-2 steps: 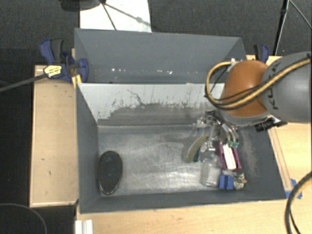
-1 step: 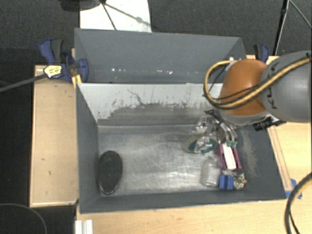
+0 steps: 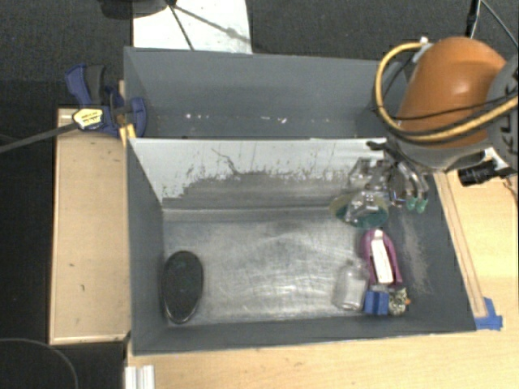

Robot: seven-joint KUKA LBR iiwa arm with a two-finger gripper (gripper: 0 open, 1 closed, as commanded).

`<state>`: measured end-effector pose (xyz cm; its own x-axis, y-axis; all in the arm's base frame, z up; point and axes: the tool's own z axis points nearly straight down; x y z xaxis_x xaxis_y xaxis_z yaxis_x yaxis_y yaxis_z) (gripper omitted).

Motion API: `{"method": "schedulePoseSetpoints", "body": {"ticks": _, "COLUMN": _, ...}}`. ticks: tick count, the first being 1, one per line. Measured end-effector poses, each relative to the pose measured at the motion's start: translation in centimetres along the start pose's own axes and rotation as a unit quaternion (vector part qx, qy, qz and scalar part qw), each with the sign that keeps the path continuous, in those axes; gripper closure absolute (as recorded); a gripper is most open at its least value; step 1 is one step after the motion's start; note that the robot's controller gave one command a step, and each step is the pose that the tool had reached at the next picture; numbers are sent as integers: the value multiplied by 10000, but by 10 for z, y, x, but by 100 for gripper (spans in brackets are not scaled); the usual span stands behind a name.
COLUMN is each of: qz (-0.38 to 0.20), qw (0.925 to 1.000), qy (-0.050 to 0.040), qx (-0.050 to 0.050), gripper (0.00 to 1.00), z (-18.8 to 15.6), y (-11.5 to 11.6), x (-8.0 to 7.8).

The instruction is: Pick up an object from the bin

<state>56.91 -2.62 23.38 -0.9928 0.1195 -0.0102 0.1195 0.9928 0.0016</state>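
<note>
From my end, the gripper [image 3: 375, 194] sits low in the right rear corner of the bin [image 3: 259, 254], under the arm's orange cover [image 3: 451, 87] and its looped cables [image 3: 388, 71]. I cannot tell how far open it is, or whether it has hold of anything. Right at its tip, against the foot of the back wall, lies a small teal object [image 3: 364, 212]; the two look to be touching.

Just in front of that lies a purple and white object [image 3: 379, 258], then a small clear bottle [image 3: 349, 288] and a blue piece [image 3: 375, 302], all close together along the right side. A black oval object [image 3: 182, 285] lies well apart in the front left corner.

The bin floor is scuffed grey metal, bare in the middle.
</note>
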Motion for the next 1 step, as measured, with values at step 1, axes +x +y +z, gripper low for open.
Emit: {"method": "schedulePoseSetpoints", "body": {"ticks": 1, "qz": -1582, "qw": 9874, "qy": 58, "qx": -2, "gripper": 100, "z": 3, "y": -2, "x": 10}}
